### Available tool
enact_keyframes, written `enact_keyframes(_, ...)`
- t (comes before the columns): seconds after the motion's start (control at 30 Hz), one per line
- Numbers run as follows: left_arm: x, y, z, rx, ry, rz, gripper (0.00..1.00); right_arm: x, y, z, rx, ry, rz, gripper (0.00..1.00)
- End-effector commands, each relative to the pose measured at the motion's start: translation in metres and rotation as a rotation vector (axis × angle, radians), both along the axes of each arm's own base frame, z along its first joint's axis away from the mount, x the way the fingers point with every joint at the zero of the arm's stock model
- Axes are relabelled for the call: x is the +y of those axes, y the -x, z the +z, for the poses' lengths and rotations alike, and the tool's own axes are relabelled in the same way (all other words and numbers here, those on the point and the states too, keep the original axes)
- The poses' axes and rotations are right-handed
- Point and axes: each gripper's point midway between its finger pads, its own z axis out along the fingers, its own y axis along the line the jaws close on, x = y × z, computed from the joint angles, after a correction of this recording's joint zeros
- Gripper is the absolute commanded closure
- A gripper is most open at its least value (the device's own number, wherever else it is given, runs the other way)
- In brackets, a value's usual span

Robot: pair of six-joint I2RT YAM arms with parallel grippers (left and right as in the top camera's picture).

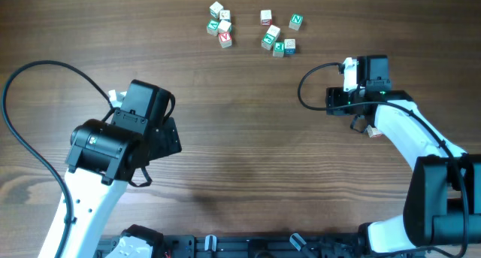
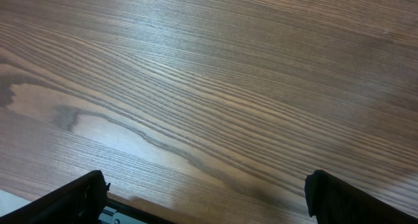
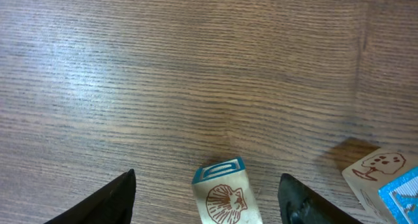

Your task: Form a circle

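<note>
Between the fingers of the right gripper (image 3: 208, 178) sits 1 cube (image 3: 225, 196) of the circle (image 1: 373, 131), blue on top, with a red shell on the face towards me; the jaws stand apart with a gap on each side, holding nothing. Just beside that gripper, outside 1 finger, I see 1 more cube: a pale cube (image 3: 377, 166) with a red mark and a blue-marked face. Well apart from the right gripper, the left gripper (image 2: 206, 188) hangs over the table (image 2: 196, 87), jaws wide, nothing between them; a scatter (image 1: 270, 38) of cubes lies farther up-table from the right gripper.
</note>
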Motion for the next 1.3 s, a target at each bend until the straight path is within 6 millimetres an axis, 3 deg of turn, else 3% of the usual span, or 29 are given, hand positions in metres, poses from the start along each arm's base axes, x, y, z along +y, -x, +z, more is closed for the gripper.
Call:
enact_keyframes(0.0, 0.004, 0.001, 0.002, -0.014, -0.004, 0.027, 0.0, 0.003, 0.012, -0.014, 0.039, 0.0, 0.043, 0.35)
enact_keyframes(0.17, 0.004, 0.001, 0.002, -0.014, -0.004, 0.027, 0.0, 0.003, 0.017, -0.03, 0.081, 0.001, 0.043, 0.4)
enact_keyframes(0.33, 0.004, 0.001, 0.002, -0.014, -0.004, 0.027, 0.0, 0.003, 0.018, -0.032, 0.089, -0.001, 0.039, 0.52)
enact_keyframes(0.63, 0.004, 0.001, 0.002, -0.014, -0.004, 0.027, 0.0, -0.005, 0.018, -0.033, 0.111, -0.076, -0.241, 0.8)
enact_keyframes(0.9, 0.004, 0.001, 0.002, -0.014, -0.004, 0.027, 0.0, -0.032, 0.028, -0.036, 0.125, -0.012, -0.507, 0.76)
enact_keyframes(1.0, 0.004, 0.001, 0.002, -0.014, -0.004, 0.027, 0.0, -0.031, 0.027, -0.035, 0.122, -0.018, -0.507, 0.65)
enact_keyframes(1.1, 0.004, 0.001, 0.002, -0.014, -0.004, 0.027, 0.0, -0.031, 0.022, -0.03, 0.113, -0.025, -0.517, 0.44)
enact_keyframes(1.27, 0.004, 0.001, 0.002, -0.014, -0.004, 0.027, 0.0, -0.021, 0.026, -0.032, 0.146, -0.082, -0.519, 0.44)
